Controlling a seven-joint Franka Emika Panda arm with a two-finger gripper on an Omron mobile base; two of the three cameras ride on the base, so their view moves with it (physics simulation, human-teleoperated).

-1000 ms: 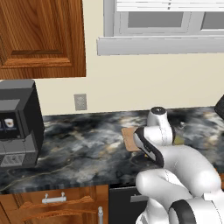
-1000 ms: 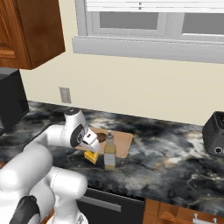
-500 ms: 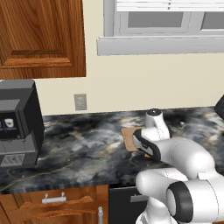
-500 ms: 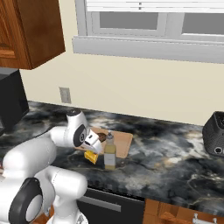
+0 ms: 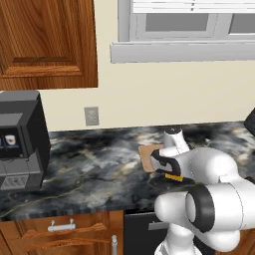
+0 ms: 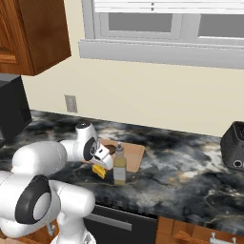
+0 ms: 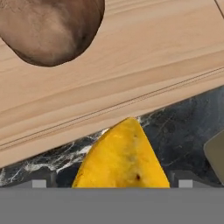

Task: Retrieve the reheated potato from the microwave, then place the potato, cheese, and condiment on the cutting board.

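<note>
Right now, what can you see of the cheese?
The cheese is a yellow-orange wedge with a mottled, slightly pitted face. It lies on the dark marbled countertop, its narrow tip pointing at the edge of the cutting board and seeming just short of it, not on the board. In the right base view it sits below the gripper, left of the condiment. The jaws are open, not gripping it.

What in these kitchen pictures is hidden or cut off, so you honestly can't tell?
- Cutting board: in the left base view the arm covers most of it.
- Cheese: hand view, its lower part is cut off at the bottom, so any contact with the open hand can't be judged.
- Potato: hand view, cut by the top edge.
- Condiment: in the hand view just a sliver at the right edge.
</note>
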